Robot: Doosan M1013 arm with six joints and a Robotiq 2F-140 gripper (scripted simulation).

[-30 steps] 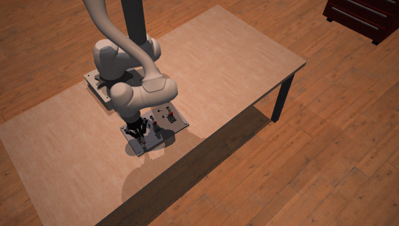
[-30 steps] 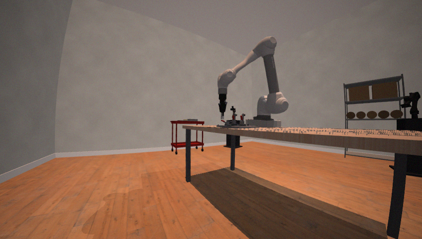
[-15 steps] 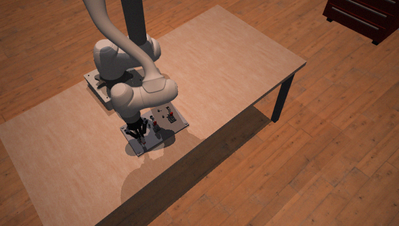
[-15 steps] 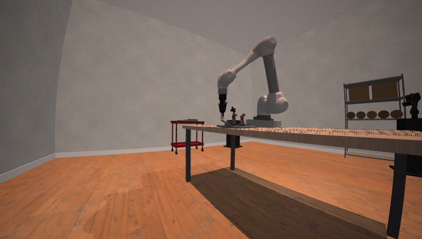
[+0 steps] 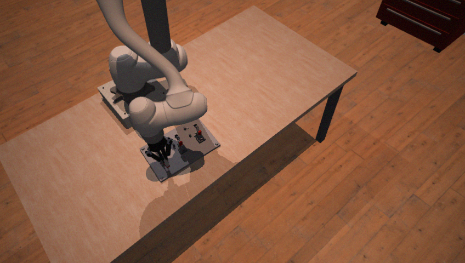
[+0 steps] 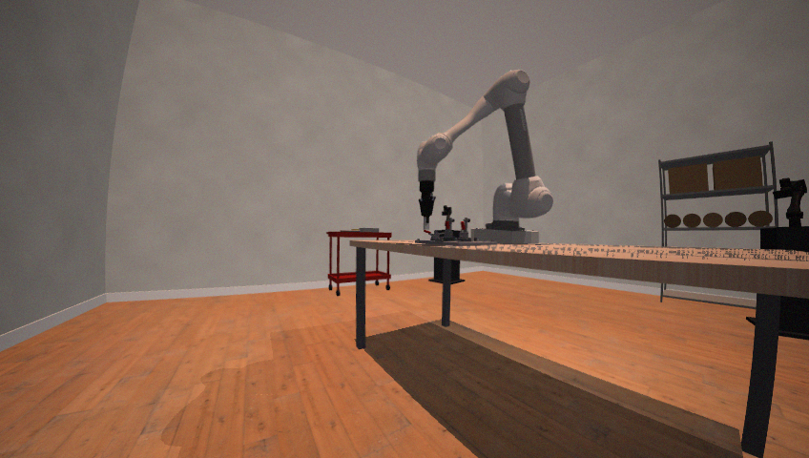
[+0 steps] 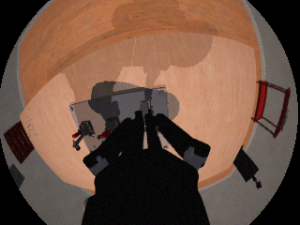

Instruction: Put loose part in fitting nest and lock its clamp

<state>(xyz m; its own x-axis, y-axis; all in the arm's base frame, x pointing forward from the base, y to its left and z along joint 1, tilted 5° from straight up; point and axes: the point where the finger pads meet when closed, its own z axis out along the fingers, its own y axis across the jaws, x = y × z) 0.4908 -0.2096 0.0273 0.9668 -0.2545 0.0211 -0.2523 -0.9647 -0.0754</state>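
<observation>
You have a room of mottled grey walls around a floor of orange-brown wooden planks, with dark shadow under the surface (image 5: 261, 58) (image 6: 568, 258) (image 7: 211, 84), a long rectangular top in pale, faintly streaked wood on dark square legs. Far off from the pincer (image 5: 160, 151) (image 6: 425, 205) (image 7: 146, 114) stand a grey metal shelf (image 6: 712, 193) with brown boxes and round discs, and a red wheeled cart (image 6: 360, 277) (image 7: 262, 100). Your arm (image 5: 169, 110) (image 6: 473, 115), smooth, rounded and off-white with a dark grey link, reaches down to the fixture (image 5: 208, 147) (image 6: 423, 241) (image 7: 128, 99), a flat grey rectangular plate beneath the pincer. To one side of the pincer rise two dark clamps with glossy red grips (image 5: 199, 132) (image 7: 76, 134). The black, angular pincer is narrow, its fingertips drawn together, close to a small red piece (image 5: 167, 166) (image 6: 426, 231). You can't tell where the loose part is: nothing here is clear enough to identify it.
</observation>
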